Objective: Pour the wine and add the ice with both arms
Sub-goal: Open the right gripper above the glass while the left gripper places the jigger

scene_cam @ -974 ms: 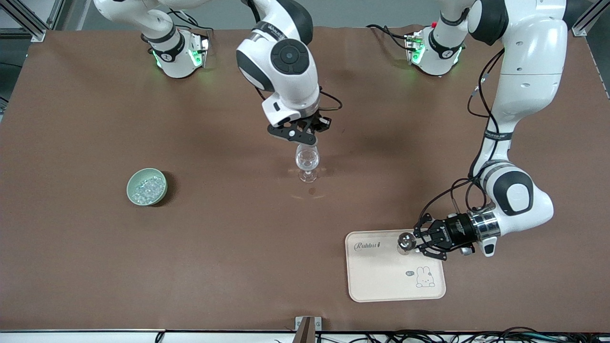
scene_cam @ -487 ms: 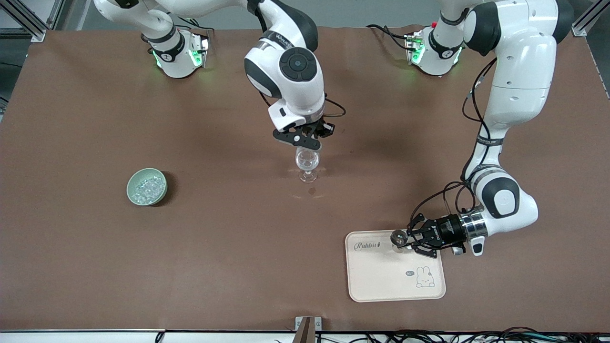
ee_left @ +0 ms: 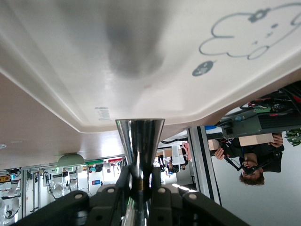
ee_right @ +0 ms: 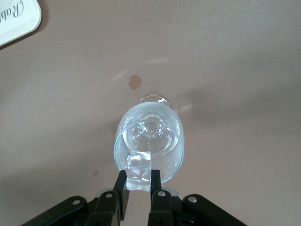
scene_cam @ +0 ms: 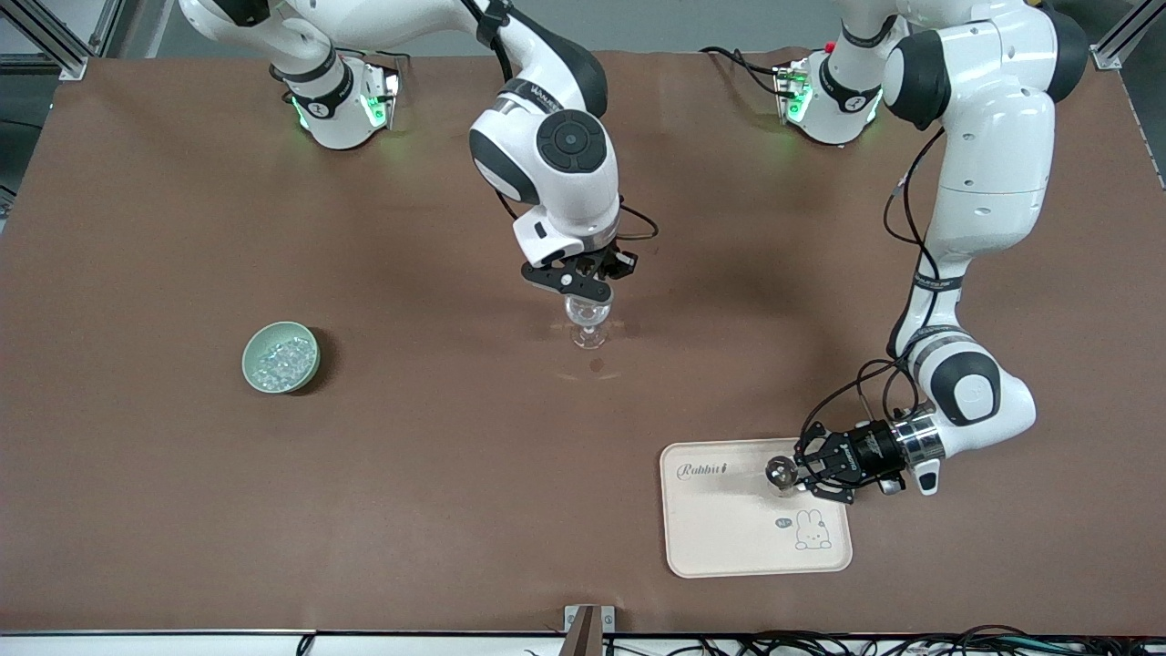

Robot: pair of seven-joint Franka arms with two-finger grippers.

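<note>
since a second ago the right gripper (scene_cam: 583,290) has come down from just above the wine glass (scene_cam: 588,321) until its fingers meet the rim, while the left arm's elbow has swung in and its gripper has shifted a little over the tray.

the ice (scene_cam: 282,358) lies in a heap in a pale green bowl (scene_cam: 257,373) toward the right arm's end of the table, well apart from both grippers and untouched. the wine glass stands upright mid-table; in the right wrist view the right gripper's fingers (ee_right: 120,187) are clenched on a clear chunk (ee_right: 138,172) at the glass's rim (ee_right: 118,140), probably to drop it into the bowl of the glass. a small brown spot (ee_right: 135,82) marks the cloth just beside the glass's foot.

the left gripper (scene_cam: 802,472) reaches sideways low over the cream tray (scene_cam: 710,538), pinching the thin waist of a shiny metal cup (ee_left: 140,136); held level like this, it looks ready to set down or lift away.

the tray reads "rabbit" in script (scene_cam: 701,470), with a drawn rabbit (scene_cam: 811,530) near its corner. the arm links carry small lettering too fine to read.
</note>
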